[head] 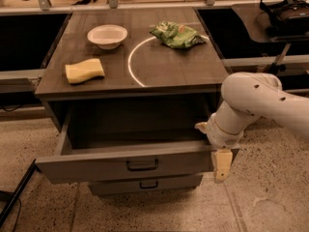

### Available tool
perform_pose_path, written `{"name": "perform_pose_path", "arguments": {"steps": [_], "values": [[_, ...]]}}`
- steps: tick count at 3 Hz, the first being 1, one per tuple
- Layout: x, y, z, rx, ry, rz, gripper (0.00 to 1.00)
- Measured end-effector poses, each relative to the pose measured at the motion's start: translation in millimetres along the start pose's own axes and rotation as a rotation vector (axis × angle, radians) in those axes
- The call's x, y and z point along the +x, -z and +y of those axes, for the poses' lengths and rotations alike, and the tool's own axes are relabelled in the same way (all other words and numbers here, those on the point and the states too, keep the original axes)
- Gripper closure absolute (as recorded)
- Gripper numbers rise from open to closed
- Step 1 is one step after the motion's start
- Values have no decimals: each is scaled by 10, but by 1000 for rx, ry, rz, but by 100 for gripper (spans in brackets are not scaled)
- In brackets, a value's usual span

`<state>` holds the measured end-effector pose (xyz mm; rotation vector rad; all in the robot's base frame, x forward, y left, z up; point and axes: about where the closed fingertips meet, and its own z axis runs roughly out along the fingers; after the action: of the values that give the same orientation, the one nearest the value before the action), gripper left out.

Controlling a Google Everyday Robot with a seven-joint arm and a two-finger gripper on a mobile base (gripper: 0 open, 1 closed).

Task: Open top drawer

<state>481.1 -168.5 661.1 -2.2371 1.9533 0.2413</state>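
Observation:
The top drawer (87,167) is pulled far out from the grey wood-grain cabinet. Its deep box is open to view and looks empty. A small black bar handle (142,165) sits at the centre of its front. My gripper (219,162) is at the right end of the drawer front, against its corner, on the end of the white arm (256,105) that comes in from the right. Below the top drawer, a drawer (145,183) with a like handle is shut.
On the cabinet top (164,66) lie a white bowl (107,35), a yellow sponge (84,71) and a green snack bag (176,34). A dark desk with a headset (285,8) stands at the right. A black cable or leg (17,197) crosses the speckled floor at the lower left.

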Motion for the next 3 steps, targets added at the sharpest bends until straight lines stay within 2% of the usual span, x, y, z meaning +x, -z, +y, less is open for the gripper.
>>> {"name": "perform_pose_path", "arguments": {"steps": [1, 2, 3], "values": [[17, -49, 161, -24, -1, -1, 0], [21, -46, 307, -34, -3, 4, 13], [4, 12, 416, -27, 1, 14, 37]]}}
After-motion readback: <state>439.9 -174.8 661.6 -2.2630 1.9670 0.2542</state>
